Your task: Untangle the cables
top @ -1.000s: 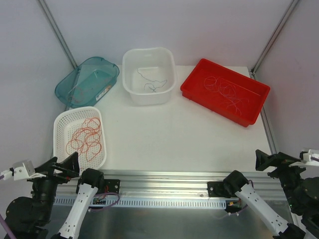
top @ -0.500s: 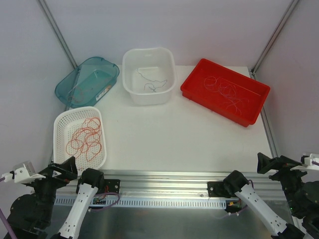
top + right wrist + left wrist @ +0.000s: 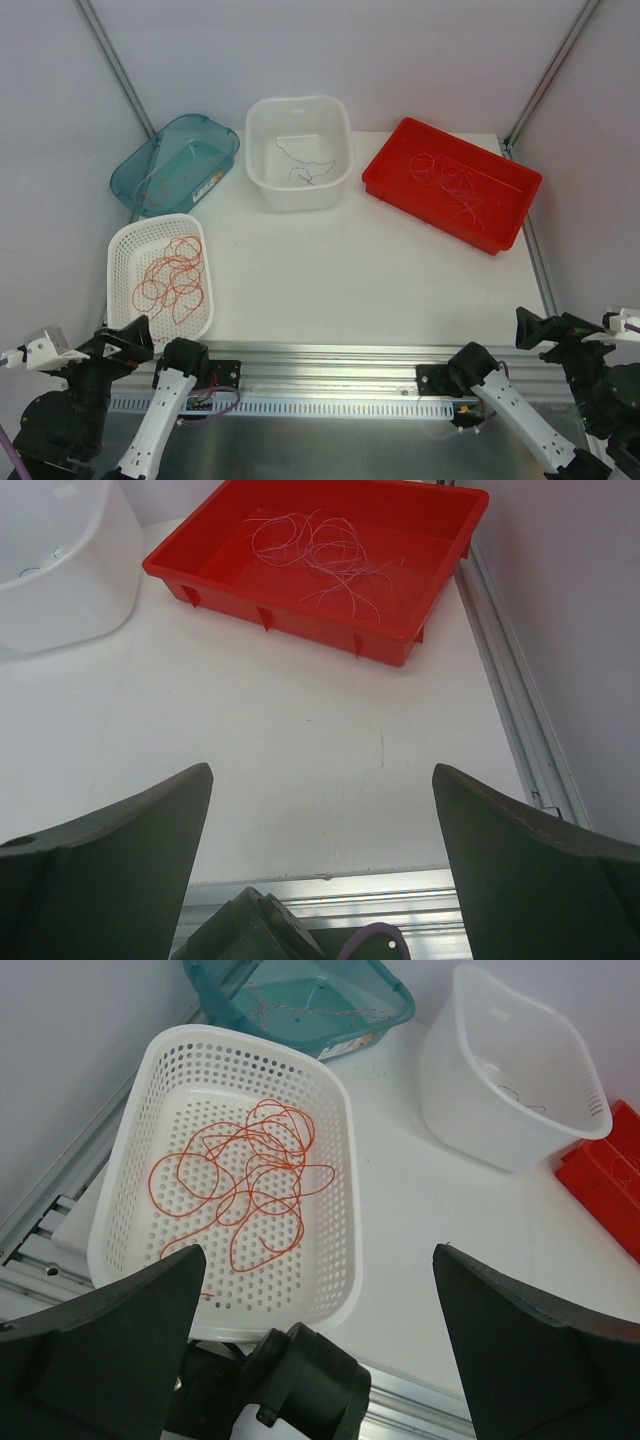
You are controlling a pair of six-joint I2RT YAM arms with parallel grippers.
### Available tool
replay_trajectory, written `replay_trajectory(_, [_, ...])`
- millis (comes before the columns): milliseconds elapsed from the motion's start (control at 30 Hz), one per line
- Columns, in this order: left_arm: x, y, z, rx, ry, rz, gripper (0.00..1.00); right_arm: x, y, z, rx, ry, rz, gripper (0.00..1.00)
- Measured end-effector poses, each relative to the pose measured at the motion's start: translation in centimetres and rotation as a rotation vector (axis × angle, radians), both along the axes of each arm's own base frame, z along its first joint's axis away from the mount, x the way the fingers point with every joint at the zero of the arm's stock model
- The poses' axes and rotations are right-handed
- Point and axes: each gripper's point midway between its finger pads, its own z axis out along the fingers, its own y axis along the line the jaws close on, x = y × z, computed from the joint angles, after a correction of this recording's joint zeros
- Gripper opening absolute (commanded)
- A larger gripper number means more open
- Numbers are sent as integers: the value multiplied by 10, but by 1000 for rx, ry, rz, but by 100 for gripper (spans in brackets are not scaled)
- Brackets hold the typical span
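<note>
Found the left gripper (image 3: pixel 315 1260) high, on the near-left side of the white tub (image 3: pixel 297 101) and well apart from it, jaws spread wide with nothing between them. Same for the right gripper (image 3: pixel 322 775) on the near-right side of the tub: released, empty, touching nothing.

Located red-orange cables (image 3: pixel 250 1185) lying in overlapping loops in the perforated white basket (image 3: pixel 113 275), near-left of the tub. Also a thin dark cable (image 3: pixel 305 172) inside the tub itself, pale cables (image 3: pixel 320 555) coiled loosely in the red tray (image 3: pixel 430 217) just right of the tub, and a thin strand (image 3: pixel 300 1005), seemingly striped, in the teal bin (image 3: pixel 125 190) just left of the tub.

Judging from that split by colour, probably late in the task — or paused between picks. Hard to tell separate from snagged among the red-orange loops; too fine to trace crossing by crossing.

If snagged, worth sending the left gripper down into the basket, closing on a single loop at the outer edge of the bunch, then lifting slowly to see what trails along. Worth keeping the right gripper ready to pin or take the remainder — such thin, springy-looking wire likely to slip from the pads or drag neighbours out over the basket wall.
</note>
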Motion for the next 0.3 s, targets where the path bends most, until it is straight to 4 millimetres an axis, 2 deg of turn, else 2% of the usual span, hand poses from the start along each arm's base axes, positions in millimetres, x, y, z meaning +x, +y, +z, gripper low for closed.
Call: replay_trajectory(300, [-6, 5, 5, -5, -19, 18, 99, 0, 0, 0, 0, 0, 6, 97])
